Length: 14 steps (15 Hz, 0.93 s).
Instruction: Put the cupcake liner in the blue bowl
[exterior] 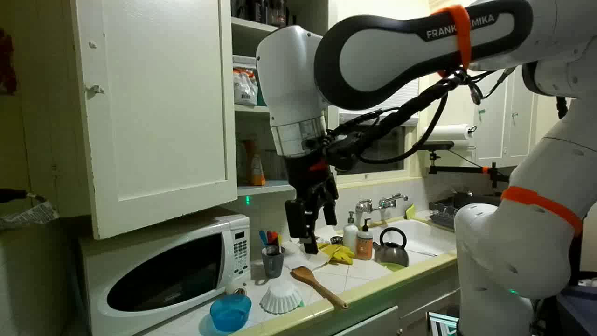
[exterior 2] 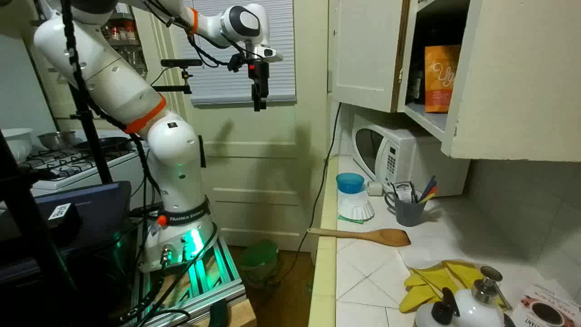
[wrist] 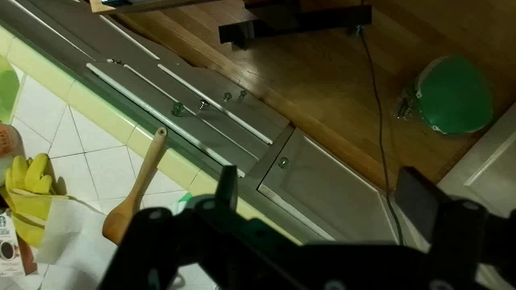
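In an exterior view alone I see the shiny kettle [exterior: 392,255], lower right. There, at bottom centre, the pleated white cupcake liner [exterior: 281,297] sits just beside the smooth blue bowl [exterior: 231,313]. My gripper [wrist: 318,177] is spread wide, holding nothing.

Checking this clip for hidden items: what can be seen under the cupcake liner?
In both exterior views, a green piece shows at the edge of the cupcake liner; what lies directly underneath is covered.
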Each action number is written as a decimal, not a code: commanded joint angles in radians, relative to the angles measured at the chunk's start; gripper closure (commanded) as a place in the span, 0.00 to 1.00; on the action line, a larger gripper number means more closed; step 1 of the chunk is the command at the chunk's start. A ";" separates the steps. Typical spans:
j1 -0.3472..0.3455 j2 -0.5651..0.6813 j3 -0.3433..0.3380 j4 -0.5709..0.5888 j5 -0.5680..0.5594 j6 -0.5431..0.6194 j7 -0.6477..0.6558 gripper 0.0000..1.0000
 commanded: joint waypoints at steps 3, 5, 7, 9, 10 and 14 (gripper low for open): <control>0.022 0.005 -0.017 0.002 -0.009 -0.001 0.010 0.00; 0.022 0.005 -0.017 0.002 -0.009 -0.001 0.010 0.00; 0.022 0.005 -0.017 0.002 -0.009 -0.001 0.010 0.00; 0.022 0.005 -0.017 0.002 -0.009 -0.001 0.010 0.00; 0.022 0.005 -0.017 0.002 -0.009 -0.001 0.010 0.00; -0.044 -0.034 -0.074 -0.039 -0.013 0.085 0.116 0.00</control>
